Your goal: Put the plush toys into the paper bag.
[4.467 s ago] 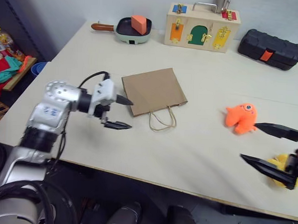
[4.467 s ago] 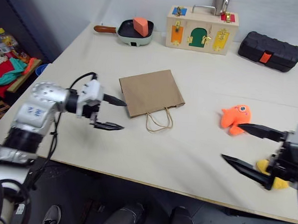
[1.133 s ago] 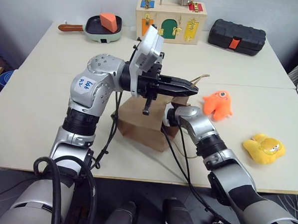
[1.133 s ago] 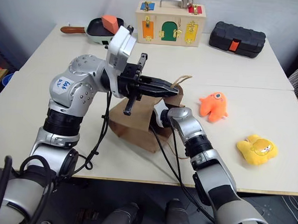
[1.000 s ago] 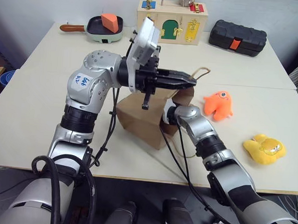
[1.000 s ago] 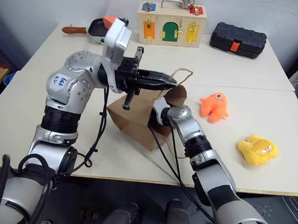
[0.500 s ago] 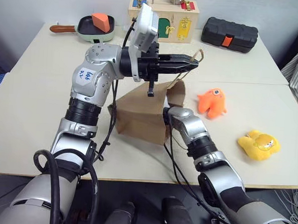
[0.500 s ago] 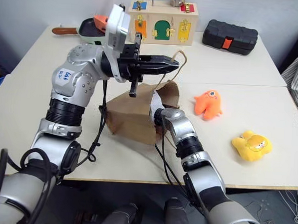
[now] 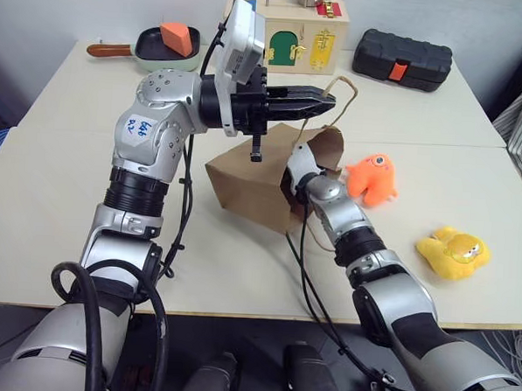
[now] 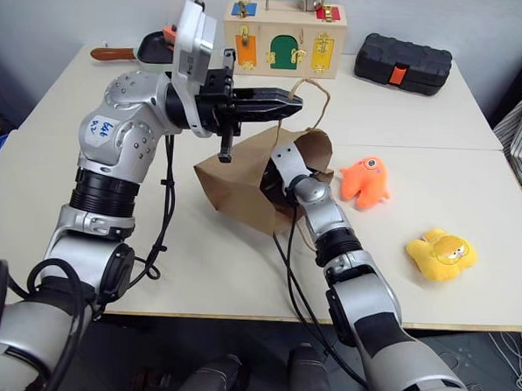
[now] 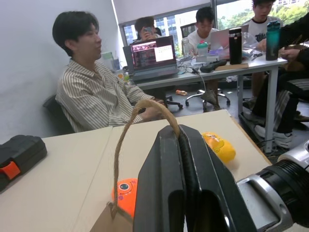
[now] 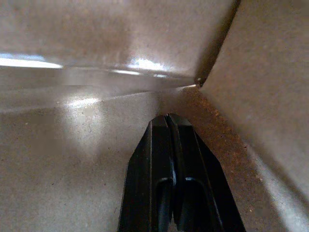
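Note:
The brown paper bag (image 9: 244, 181) lies tilted on the table, its mouth lifted and facing the toys. My left gripper (image 9: 330, 98) is above the mouth, shut on one cord handle (image 11: 145, 101) and holding it up. My right gripper (image 12: 169, 117) is inside the bag, shut with nothing in it, brown paper all round; from the head views its fingers are hidden by the bag. The orange plush toy (image 9: 370, 178) sits just right of the bag's mouth. The yellow plush toy (image 9: 455, 254) lies further right, nearer the front edge.
At the back of the table stand a wooden box with coloured doors (image 9: 285, 30), a black case (image 9: 401, 58) and a pan (image 9: 155, 45) holding an orange wedge. Several people sit at desks (image 11: 91, 92) beyond the table's right side.
My right gripper has drawn back a little towards the bag's mouth. The bag's mouth has opened wider and its body has tipped up, while the left gripper stays on the handle. The head camera has shifted.

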Robot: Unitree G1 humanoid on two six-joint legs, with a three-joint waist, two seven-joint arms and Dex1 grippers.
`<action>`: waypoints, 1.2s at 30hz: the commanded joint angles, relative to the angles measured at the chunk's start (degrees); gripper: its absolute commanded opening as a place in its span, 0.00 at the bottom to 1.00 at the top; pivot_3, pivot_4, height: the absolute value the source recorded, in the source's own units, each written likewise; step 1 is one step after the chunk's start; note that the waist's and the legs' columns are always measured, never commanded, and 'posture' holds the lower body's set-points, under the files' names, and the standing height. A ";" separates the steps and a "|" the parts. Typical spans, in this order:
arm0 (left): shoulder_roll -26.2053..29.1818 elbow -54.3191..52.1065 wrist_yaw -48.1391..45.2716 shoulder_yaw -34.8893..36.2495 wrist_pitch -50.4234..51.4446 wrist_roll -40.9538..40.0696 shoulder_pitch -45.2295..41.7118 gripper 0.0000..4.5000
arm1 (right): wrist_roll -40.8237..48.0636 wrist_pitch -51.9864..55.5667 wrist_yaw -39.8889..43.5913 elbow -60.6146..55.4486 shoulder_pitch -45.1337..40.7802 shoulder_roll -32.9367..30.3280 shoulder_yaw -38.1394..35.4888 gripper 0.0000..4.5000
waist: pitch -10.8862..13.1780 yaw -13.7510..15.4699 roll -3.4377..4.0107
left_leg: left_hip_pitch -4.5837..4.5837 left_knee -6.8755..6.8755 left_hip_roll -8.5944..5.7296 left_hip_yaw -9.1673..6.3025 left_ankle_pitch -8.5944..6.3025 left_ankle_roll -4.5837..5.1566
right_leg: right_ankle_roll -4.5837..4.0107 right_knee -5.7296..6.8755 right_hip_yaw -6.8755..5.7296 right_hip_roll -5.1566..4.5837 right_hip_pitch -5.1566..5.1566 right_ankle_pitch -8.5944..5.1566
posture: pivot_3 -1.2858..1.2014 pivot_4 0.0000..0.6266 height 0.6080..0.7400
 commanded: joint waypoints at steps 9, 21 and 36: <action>0.19 1.60 -0.91 -0.50 -5.15 2.61 1.19 0.00 | 17.36 21.96 24.35 -51.83 19.30 -8.81 -2.83 0.01 | 0.00 0.49 0.00 | -0.15 0.01 0.05 0.05 -0.02 -0.02 | 0.00 -0.06 -0.01 0.02 -0.14 0.00 | 0.52 0.24 1.00; 0.81 -1.39 -1.81 -0.10 -2.17 1.50 1.80 0.00 | 36.49 50.94 24.93 -75.78 30.28 -29.63 -27.10 0.13 | 0.01 3.26 -0.03 | -0.41 0.01 0.04 0.32 -0.02 0.00 | 0.00 -0.59 -0.01 -0.01 -0.10 0.00 | 0.52 0.24 1.00; 0.83 -1.74 -2.16 -0.36 -1.33 1.93 1.32 0.00 | 27.17 39.11 9.73 -33.14 15.91 -24.38 -28.38 1.00 | 0.01 2.87 -0.03 | -0.27 -0.02 0.17 0.96 0.02 0.05 | 0.00 -0.58 0.12 -0.04 -0.12 0.00 | 0.52 0.24 1.00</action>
